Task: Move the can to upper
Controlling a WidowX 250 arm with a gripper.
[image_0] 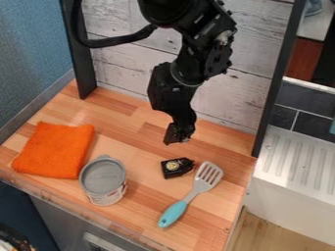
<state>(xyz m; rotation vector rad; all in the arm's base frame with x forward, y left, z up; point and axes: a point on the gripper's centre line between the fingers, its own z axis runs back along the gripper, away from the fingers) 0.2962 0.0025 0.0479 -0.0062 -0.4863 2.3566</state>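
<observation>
The gripper (178, 136) hangs above the worktop (140, 130); whether it is released or clenched I cannot tell. Below it lie 1 black object (175, 167) and, just beside that, 1 spatula (207, 177). Nearer the front edge, the can (105, 179) stands upright beside 1 orange cloth (54, 149).

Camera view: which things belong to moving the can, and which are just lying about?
Job:
- can
- hand
- counter

Lying about:
- orange cloth
- spatula
- small black object
</observation>
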